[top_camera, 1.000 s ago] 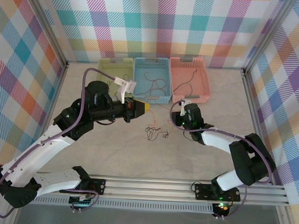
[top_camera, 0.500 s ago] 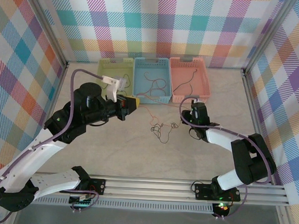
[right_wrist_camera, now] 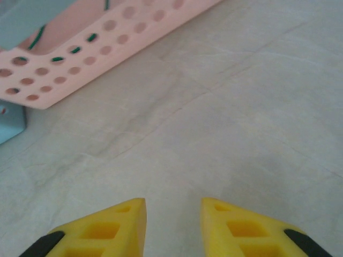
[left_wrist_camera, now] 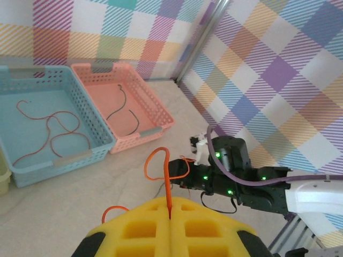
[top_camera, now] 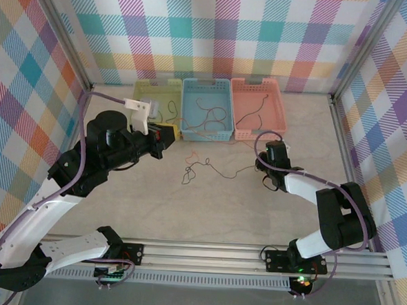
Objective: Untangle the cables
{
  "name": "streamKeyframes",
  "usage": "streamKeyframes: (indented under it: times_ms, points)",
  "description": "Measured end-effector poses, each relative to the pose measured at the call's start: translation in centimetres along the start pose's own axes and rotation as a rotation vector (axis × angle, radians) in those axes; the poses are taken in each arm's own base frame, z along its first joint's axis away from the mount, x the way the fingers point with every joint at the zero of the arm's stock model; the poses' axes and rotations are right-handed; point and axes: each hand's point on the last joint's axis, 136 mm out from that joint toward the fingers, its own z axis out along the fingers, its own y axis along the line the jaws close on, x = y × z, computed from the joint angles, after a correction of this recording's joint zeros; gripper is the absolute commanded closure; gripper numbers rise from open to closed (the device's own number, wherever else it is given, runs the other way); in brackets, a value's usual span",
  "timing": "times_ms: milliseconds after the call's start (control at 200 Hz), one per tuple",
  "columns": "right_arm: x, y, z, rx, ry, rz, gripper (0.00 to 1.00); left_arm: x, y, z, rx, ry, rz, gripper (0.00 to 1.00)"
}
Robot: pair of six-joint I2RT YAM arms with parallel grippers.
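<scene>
Extending left gripper point(left_wrist_camera: 170, 210) from a bent elbow, just before blue basket point(top_camera: 185, 110); fingers pressed together, pinching orange cable point(left_wrist_camera: 167, 184). Trailing other cables point(top_camera: 201, 165) loose across table point(top_camera: 255, 211) between both grippers. Hovering right gripper point(right_wrist_camera: 172, 206) low near pink basket point(right_wrist_camera: 107, 37), fingers spread, gripping nothing.
</scene>
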Motion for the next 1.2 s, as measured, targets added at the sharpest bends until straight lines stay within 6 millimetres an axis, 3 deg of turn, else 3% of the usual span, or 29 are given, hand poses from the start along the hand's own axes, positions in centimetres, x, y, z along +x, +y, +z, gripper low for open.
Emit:
streamKeyframes:
  times_ms: [295, 700, 1200]
  points:
    - [0.2, -2.9, 0.1, 0.091, 0.006, 0.106, 0.66, -0.6, 2.4, -0.7, -0.107, -0.023, 0.003, 1.0]
    - [0.4, -5.6, -0.3, 0.177, -0.005, 0.208, 0.65, -4.7, 3.4, -5.1, -0.208, -0.165, 0.021, 1.0]
    - [0.4, -6.3, -0.4, 0.204, -0.011, 0.242, 0.66, -9.2, 3.4, -9.0, -0.286, -0.316, 0.043, 1.0]
